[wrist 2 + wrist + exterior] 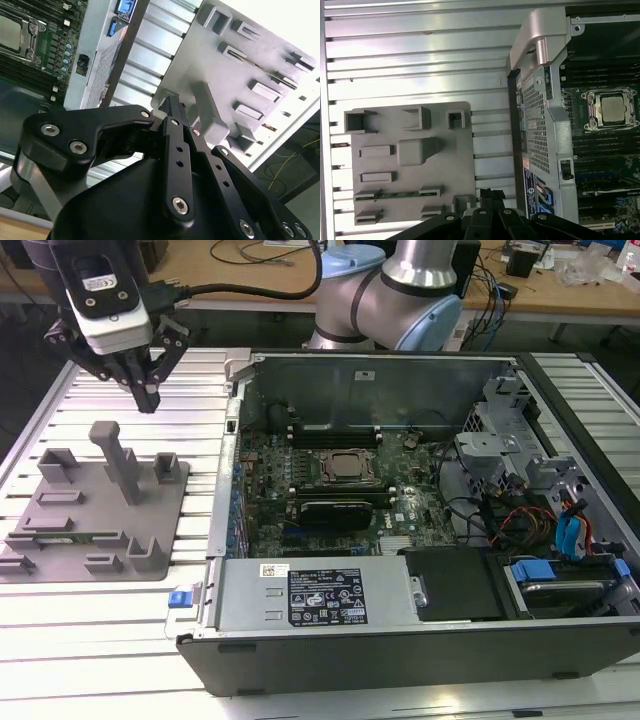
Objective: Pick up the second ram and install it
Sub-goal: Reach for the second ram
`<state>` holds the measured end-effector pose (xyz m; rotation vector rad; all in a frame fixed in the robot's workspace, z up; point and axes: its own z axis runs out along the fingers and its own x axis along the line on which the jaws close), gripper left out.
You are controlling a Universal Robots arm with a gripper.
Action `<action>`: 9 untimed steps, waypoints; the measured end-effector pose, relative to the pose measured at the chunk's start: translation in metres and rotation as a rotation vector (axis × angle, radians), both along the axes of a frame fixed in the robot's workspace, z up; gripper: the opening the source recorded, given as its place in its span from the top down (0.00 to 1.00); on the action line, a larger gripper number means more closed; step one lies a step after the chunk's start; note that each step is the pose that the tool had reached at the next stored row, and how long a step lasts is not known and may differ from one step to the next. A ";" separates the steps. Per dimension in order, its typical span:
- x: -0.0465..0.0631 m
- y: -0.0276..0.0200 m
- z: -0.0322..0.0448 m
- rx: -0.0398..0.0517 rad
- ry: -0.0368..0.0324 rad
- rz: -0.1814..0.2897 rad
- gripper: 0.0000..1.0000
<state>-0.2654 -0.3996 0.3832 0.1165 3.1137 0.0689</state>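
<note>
**Exterior view.** Pincer logged at the exterior view's upper left, fingertips pressed together with nothing between them, held above the grey fixture tray on the ribbed surface. Second ram noted as a thin green strip standing in a slot at the tray's front, well apart from the pincer. Open computer case and its processor noted at the exterior view's right.

**First wrist view.** The ram is shown standing on edge between slot blocks.

**Second wrist view.** The closed fingers are shown close up, over the tray's tall post.
</note>
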 end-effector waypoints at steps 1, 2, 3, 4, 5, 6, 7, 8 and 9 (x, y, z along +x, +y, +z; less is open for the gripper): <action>-0.003 -0.0005 -0.0007 -0.0001 0.0001 0.000 0.92; -0.006 -0.0011 -0.0017 0.0000 0.0000 0.000 0.92; -0.008 -0.0015 -0.0023 0.0000 0.0000 0.000 0.92; -0.009 -0.0017 -0.0028 0.0000 0.0000 0.000 0.92; -0.012 -0.0022 -0.0036 0.0000 0.0000 0.000 0.92; -0.014 -0.0025 -0.0041 -0.0001 0.0000 0.000 0.92; -0.015 -0.0027 -0.0045 -0.0001 0.0000 0.000 0.92; -0.019 -0.0031 -0.0055 0.0000 0.0000 0.000 0.92; -0.020 -0.0034 -0.0060 0.0000 0.0000 0.000 0.92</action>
